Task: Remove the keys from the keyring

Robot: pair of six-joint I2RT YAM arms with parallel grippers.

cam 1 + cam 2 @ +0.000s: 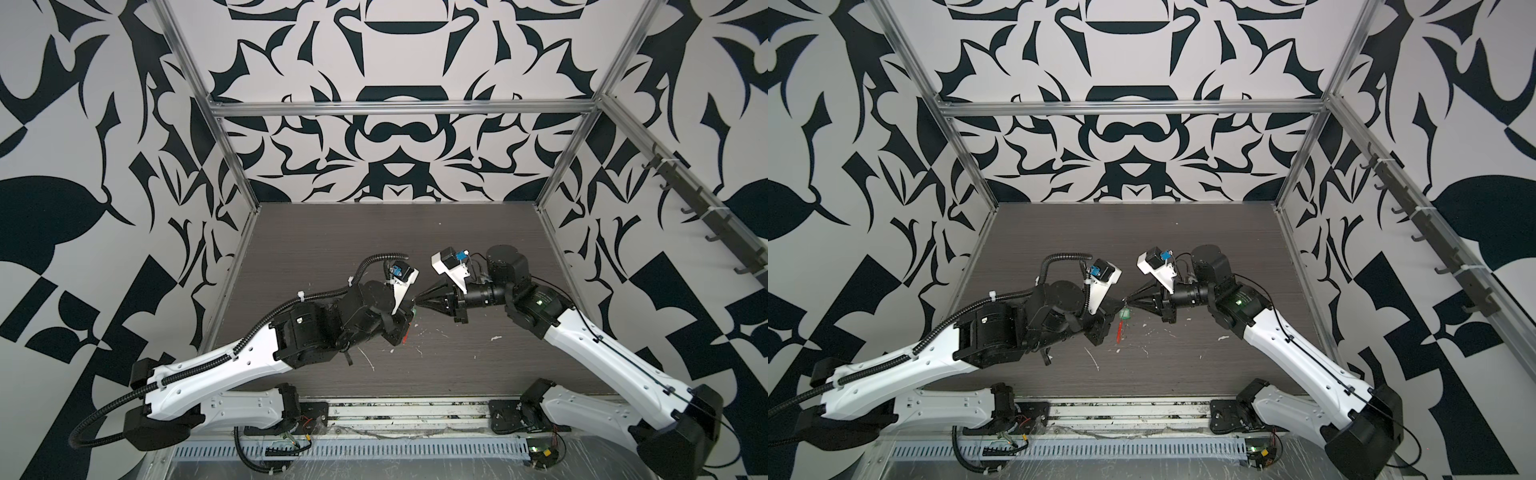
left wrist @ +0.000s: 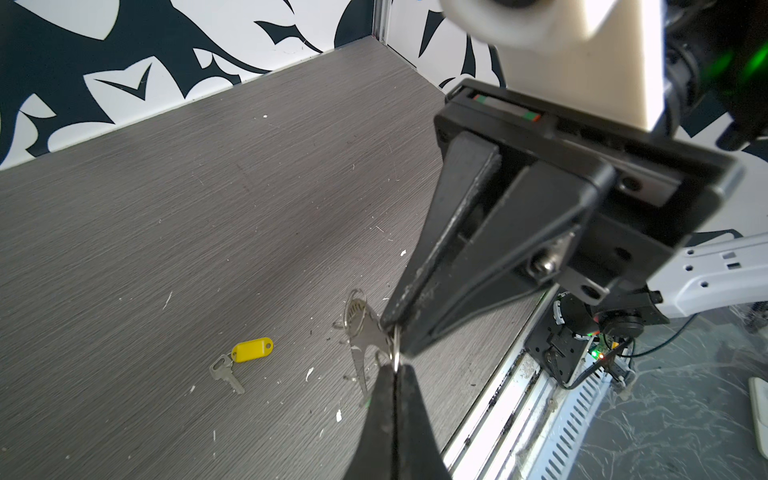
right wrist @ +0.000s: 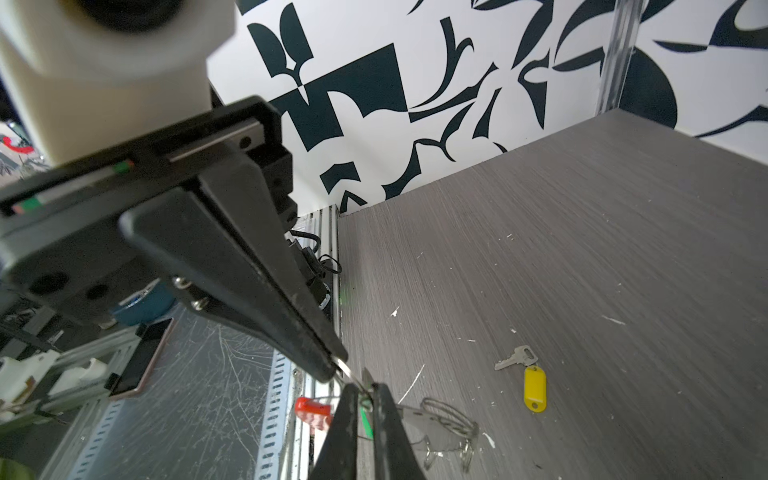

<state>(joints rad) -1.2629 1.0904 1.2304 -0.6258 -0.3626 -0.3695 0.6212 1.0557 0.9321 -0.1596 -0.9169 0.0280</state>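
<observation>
Left wrist view catches part of the keyring (image 3: 346,367): a short silver stretch shows edge-on, and a silver loop of wire shows beside the black fingers, and its shadow falls on the grey table (image 2: 187,216). In both top views the wire is too thin to make out, and the left arm's wrist covers much of the spot where the arms meet. The left gripper (image 2: 395,370) is clenched on that silver wire, its fingertips pressed together with no gap. The right gripper (image 3: 365,392) meets the left gripper tip to tip above the table, and its jaws are still slightly open at the tips, closing on what looks like a small ring (image 3: 365,401). Whether that is the tag's own ring or another turn of the wire is hard to tell. The green tag (image 3: 365,422) hangs just beside the left gripper, seen only as a sliver between the right fingers, and its key is hidden. The red sleeve (image 3: 312,409) hangs just below the left gripper, partly cut off by a finger. The yellow tag (image 2: 252,349) and its silver key (image 2: 226,374) lie flat on the table, well apart from the left gripper and free of the wire.
</observation>
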